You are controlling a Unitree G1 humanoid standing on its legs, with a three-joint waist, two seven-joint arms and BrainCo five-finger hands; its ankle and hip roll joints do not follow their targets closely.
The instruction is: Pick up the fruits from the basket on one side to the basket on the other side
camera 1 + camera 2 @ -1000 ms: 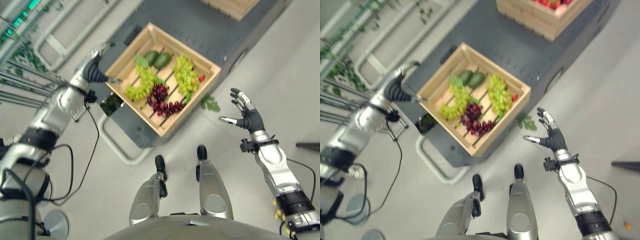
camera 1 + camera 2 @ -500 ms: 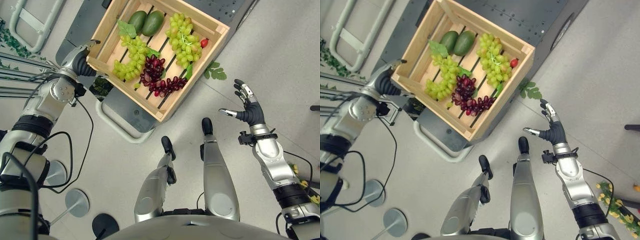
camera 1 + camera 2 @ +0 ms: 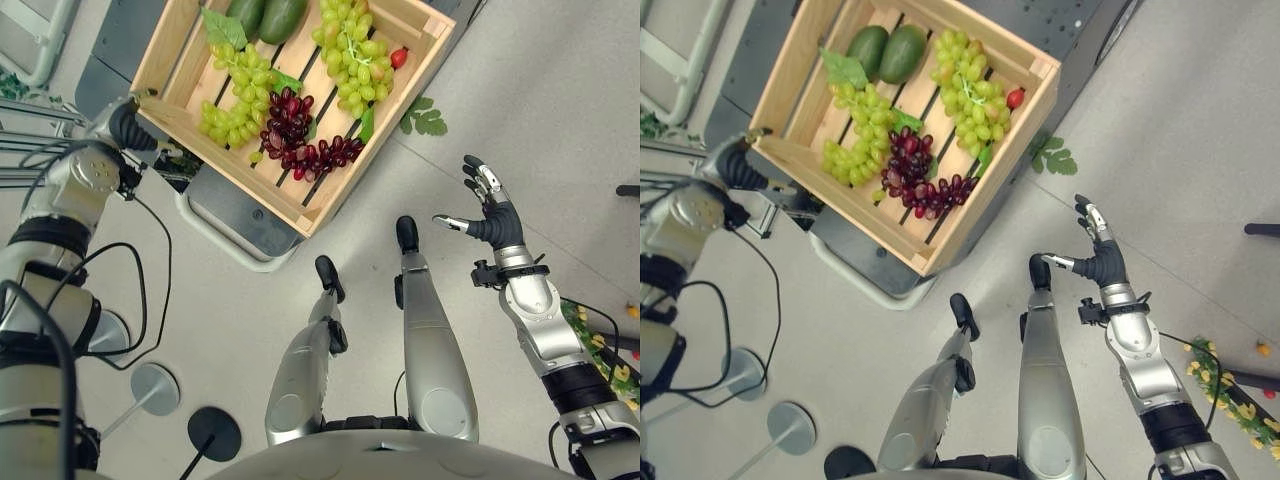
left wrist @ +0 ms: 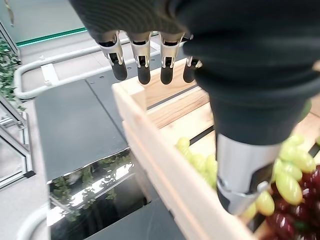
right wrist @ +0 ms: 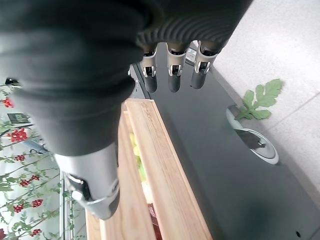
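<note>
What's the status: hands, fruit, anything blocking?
Left hand open at the crate corner, right hand open, apart from it. Grapes and the rest all in the crate. Nothing blocking.

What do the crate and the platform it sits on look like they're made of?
The crate looks like pale unfinished wood: visible grain, slatted floor with gaps. The platform under it appears to be dark grey matte metal, judging by its flat sheet surface and small holes, though painted board is possible.
</note>
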